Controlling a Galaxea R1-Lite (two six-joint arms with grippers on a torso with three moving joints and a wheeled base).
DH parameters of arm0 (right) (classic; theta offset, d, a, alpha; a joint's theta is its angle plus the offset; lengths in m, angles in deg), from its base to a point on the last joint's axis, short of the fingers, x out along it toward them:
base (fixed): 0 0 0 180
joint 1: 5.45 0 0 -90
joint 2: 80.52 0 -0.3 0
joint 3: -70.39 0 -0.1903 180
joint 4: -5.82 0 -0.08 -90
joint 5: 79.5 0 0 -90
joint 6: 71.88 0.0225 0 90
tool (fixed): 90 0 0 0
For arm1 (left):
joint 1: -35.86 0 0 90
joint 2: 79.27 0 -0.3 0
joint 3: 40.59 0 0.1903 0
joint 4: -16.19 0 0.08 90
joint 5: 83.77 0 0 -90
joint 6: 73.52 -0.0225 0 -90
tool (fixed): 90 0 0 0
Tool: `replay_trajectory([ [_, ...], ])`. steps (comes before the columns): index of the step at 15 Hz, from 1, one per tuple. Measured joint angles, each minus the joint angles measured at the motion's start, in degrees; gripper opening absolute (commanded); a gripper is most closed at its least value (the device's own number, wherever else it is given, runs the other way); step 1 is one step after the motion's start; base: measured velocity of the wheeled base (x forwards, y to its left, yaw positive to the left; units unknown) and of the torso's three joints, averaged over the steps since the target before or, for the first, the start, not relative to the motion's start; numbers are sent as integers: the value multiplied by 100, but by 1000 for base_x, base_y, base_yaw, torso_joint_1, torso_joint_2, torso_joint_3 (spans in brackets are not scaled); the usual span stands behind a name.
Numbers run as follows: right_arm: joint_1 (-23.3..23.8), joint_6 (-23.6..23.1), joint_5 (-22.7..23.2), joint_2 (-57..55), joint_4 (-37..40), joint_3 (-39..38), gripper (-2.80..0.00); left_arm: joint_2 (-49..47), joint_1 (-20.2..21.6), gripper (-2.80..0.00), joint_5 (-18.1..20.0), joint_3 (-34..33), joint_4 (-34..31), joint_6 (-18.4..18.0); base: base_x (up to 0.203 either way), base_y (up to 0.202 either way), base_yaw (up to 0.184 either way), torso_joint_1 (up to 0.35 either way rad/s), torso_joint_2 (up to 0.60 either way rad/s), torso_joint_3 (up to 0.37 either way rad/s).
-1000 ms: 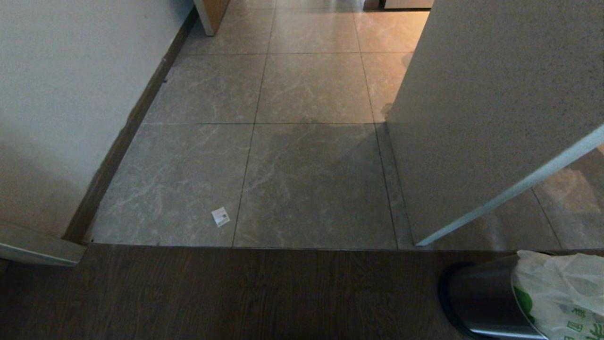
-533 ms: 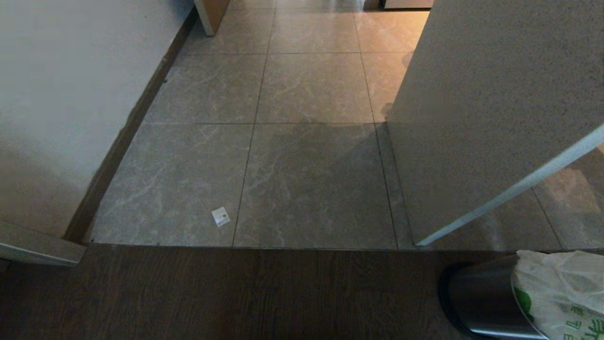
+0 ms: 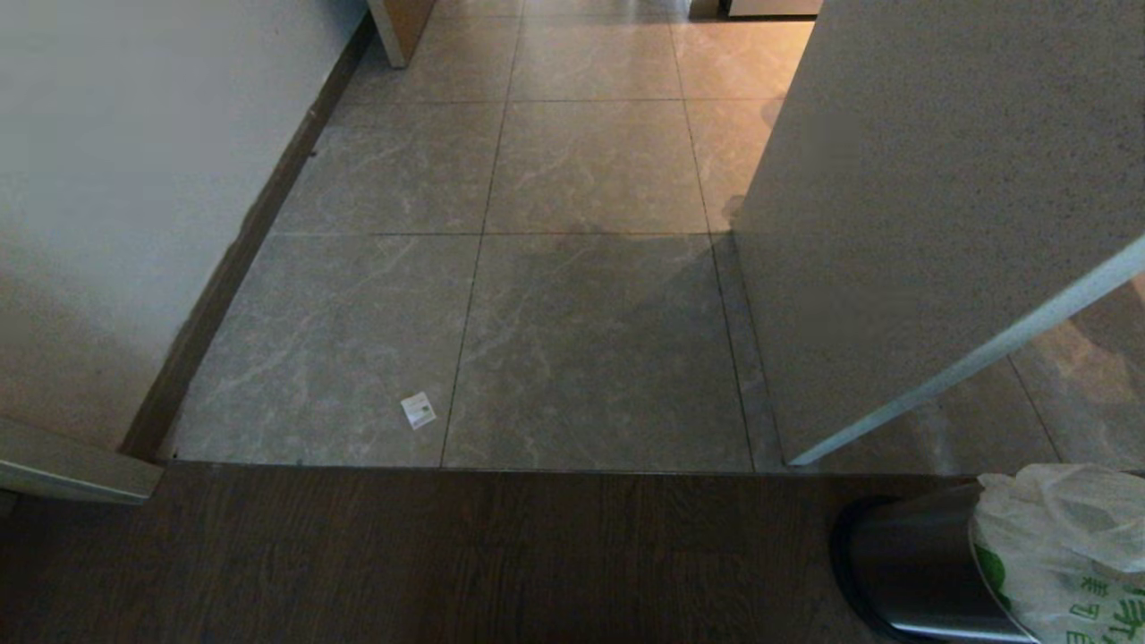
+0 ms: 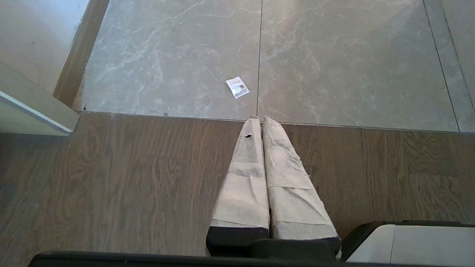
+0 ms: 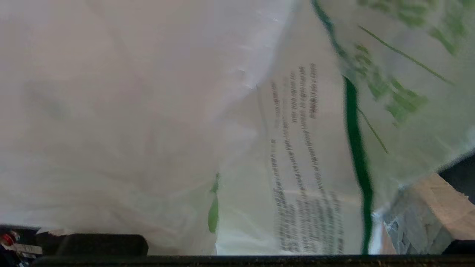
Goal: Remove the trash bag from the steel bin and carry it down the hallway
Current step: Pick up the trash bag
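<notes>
The steel bin (image 3: 912, 572) stands on dark wood floor at the lower right of the head view, partly cut off by the picture's edge. The trash bag (image 3: 1064, 555), thin white plastic with green print, sits in it and puffs up above the rim. In the right wrist view the trash bag (image 5: 259, 111) fills almost everything, close before the open jaws of my right gripper (image 5: 237, 222). One taped finger (image 5: 426, 207) shows far out at the side; the other is hidden by plastic. My left gripper (image 4: 259, 119) hangs shut and empty over the wood floor. The hallway tiles (image 3: 590, 161) stretch ahead.
A cream wall with dark skirting (image 3: 241, 250) lines the left side. A speckled grey panel with a pale edge (image 3: 939, 179) juts in from the right, close to the bin. A small paper scrap (image 3: 418, 410) lies on the tiles near the threshold. A door-frame corner (image 3: 72, 465) sits at lower left.
The top of the bag has bulged upward and its folds have shifted above the bin's rim. The bin, the floor and the left gripper have not moved.
</notes>
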Motion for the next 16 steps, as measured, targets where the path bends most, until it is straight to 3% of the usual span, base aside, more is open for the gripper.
replay_trajectory([
  [2, -98, -4, 8, 24, -6, -2, 0, 0, 0, -280, 1, 0, -2, 0, 0, 0, 0, 0, 0, 0],
  [3, -117, -2, 25, 26, -35, -4, -280, 0, 0, -280, 2, 0, -2, 0, 0, 0, 0, 0, 0, 0],
  [16, -155, -55, 50, 197, -204, -87, -280, 0, 0, -280, 2, 0, 0, 0, 0, 0, 0, 0, 0, 0],
])
